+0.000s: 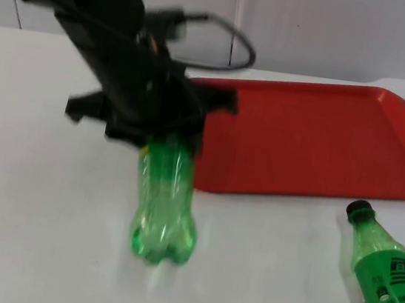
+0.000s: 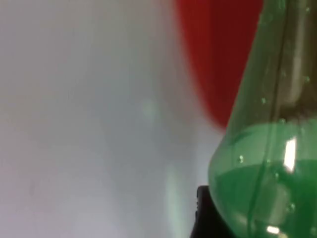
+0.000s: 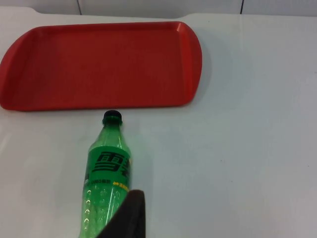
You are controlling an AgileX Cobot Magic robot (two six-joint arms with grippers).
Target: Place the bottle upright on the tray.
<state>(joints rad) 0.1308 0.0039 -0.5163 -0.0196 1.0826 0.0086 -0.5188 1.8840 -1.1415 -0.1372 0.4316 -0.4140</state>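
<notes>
We see a white table [image 1: 39, 197] ending at a grey wall [image 1: 331, 26], with a red tray [image 1: 316, 137] lying near the wall. A labelled bottle [image 1: 383, 280] lies on its side just before the tray. Our left gripper [image 1: 161, 137] is clamped on another labelled bottle's [image 1: 164, 206] upper part, hanging base-down beside the tray. We cannot tell the right gripper's [image 3: 126, 218] opening; it waits over the lying bottle.

Left gripper [image 1: 161, 140] clamped, raised.
</notes>
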